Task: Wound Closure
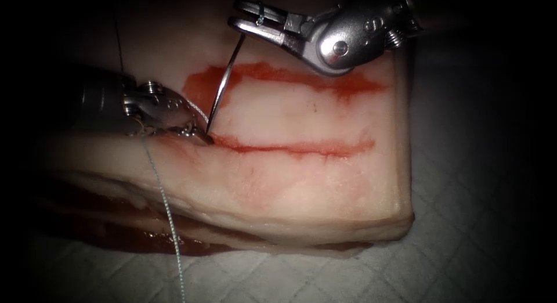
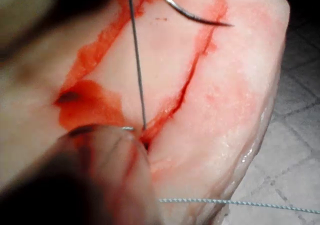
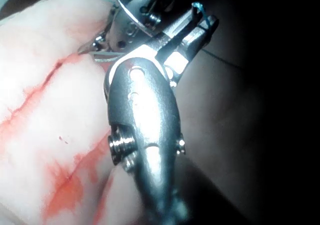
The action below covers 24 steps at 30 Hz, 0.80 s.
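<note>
Endoscope view: the right tool (image 1: 246, 17), upper centre, grips the needle (image 1: 222, 88) near its swaged end; its tip hangs free above the tissue beside the left tool (image 1: 194, 132), whose jaw state cannot be told.

Left wrist view: the needle (image 2: 192, 12) looks stiff, thin and slippery; the thread (image 2: 235, 202) is limp.

Right wrist view: the right tool (image 3: 197, 27) is clamped; the tissue (image 3: 45, 100) looks soft.

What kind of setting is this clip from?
Most likely a bench suturing practice setup: a slab of tissue with a cut lies on a quilted pad, and two tools, right and left, work a needle.
</note>
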Each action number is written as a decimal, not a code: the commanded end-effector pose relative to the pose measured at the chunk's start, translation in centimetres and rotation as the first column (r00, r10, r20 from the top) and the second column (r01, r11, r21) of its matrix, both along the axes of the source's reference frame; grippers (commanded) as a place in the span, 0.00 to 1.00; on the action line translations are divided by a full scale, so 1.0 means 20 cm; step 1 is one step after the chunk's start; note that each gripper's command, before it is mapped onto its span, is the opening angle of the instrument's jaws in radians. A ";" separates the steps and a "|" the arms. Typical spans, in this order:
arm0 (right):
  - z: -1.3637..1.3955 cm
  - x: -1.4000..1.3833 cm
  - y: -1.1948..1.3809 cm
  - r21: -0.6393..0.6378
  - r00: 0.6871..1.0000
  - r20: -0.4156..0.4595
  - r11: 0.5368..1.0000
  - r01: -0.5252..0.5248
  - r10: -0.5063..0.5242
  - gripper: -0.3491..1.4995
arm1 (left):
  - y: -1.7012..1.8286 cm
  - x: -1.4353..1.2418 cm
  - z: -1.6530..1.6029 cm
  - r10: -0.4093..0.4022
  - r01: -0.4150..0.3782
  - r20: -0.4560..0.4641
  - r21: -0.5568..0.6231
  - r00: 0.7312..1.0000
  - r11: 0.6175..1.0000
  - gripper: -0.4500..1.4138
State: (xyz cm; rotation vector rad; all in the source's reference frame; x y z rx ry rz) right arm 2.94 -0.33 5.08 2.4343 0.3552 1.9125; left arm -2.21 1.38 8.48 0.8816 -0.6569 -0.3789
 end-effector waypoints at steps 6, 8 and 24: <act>0.010 0.005 0.002 -0.015 1.000 0.005 1.000 0.016 -0.016 0.00 | -0.001 -0.003 0.001 -0.023 0.015 0.042 0.182 0.999 0.983 0.00; 0.011 0.006 0.002 -0.017 1.000 0.009 1.000 0.022 -0.022 0.00 | 0.000 -0.001 0.000 -0.007 -0.002 0.038 0.233 0.999 0.972 0.00; 0.026 0.015 0.000 -0.045 0.987 0.149 0.997 0.069 -0.061 0.00 | 0.005 0.006 -0.009 -0.029 0.006 0.068 0.313 0.997 0.950 0.00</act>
